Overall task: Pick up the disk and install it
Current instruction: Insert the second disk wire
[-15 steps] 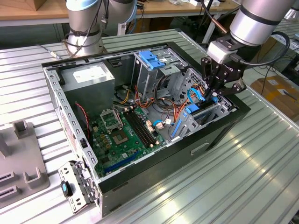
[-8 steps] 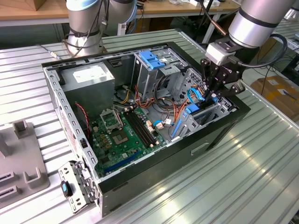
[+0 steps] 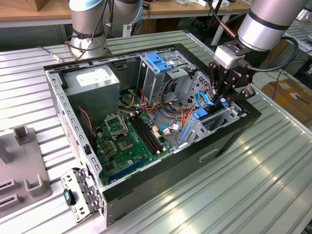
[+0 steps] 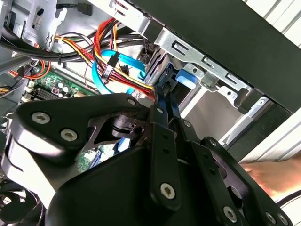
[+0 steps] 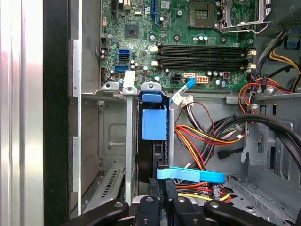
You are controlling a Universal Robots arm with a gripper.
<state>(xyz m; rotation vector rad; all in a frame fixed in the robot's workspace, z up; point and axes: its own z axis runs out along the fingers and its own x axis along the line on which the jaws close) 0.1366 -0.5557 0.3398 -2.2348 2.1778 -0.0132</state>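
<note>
Hand: the hand (image 3: pixel 222 97) was lowered into the open computer case (image 3: pixel 229 141), at the drive bay (image 3: pixel 214 122) by the case wall nearest the bench's edge on the exterior view's right.
Grip: its fingers (image 5: pixel 162 186) were drawn almost together, pinching the edge of the disk (image 5: pixel 154 150).
Disk: it stood on edge in the bay slot, between the metal rails (image 5: pixel 129 141), with its blue carrier (image 5: pixel 154 123) toward the motherboard (image 5: pixel 197 52); it looked largely seated.
Cables: a blue data cable (image 5: pixel 190 175) and a bundle of red, yellow and orange wires (image 5: pixel 202 136) lay just beside the fingers.
Risk: if the hand moved sideways it could snag that cable; my guess.
Risk: a tilted disk could jam against the rails if pushed further.
Bench: ribbed metal bench (image 3: pixel 273 185) carried the case.
</note>
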